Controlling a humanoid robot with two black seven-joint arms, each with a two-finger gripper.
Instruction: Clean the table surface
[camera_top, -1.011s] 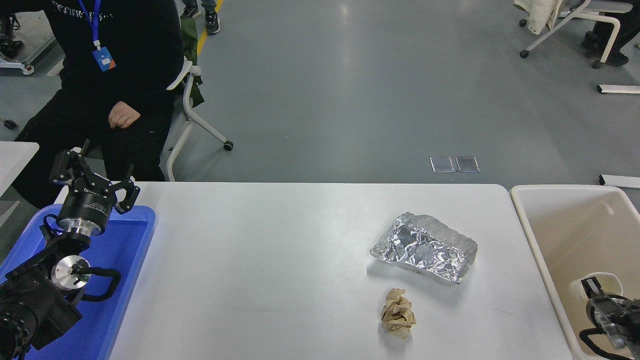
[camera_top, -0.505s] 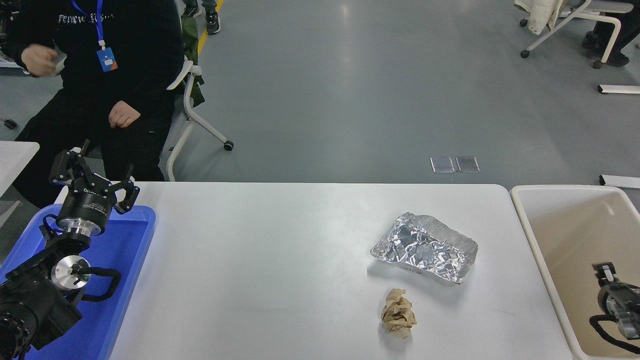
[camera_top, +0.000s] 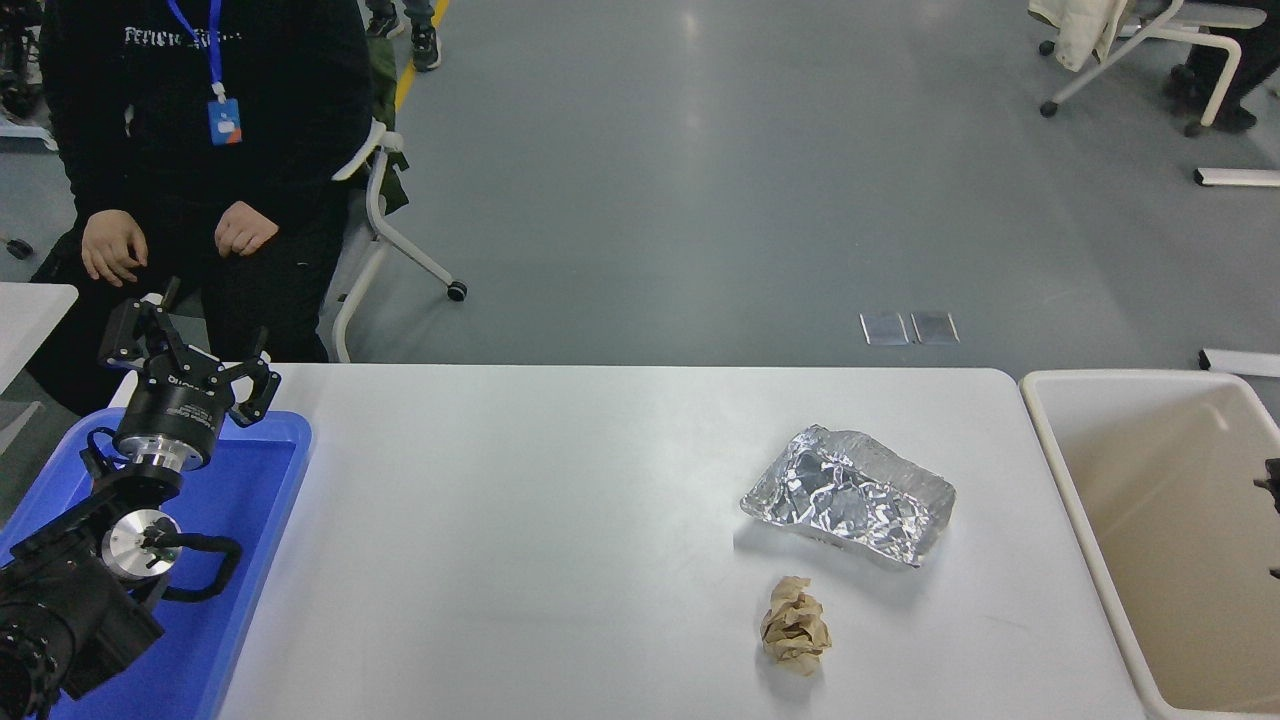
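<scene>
The white table surface (camera_top: 560, 520) spreads across the middle, with a crumpled foil tray (camera_top: 848, 494) and a brown paper ball (camera_top: 795, 627) lying on its right half. The left gripper (camera_top: 190, 350) hangs with released jaws over the blue tray (camera_top: 255, 520); only a sliver of the right arm shows above the beige tub (camera_top: 1150, 480), jaws impossible to tell. The clearing looks unfinished, and the next move likely calls for reaching back to the paper ball.

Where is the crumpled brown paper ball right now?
Head view: the paper ball lies on the table surface, right of centre near the front edge, just before the foil tray.
</scene>
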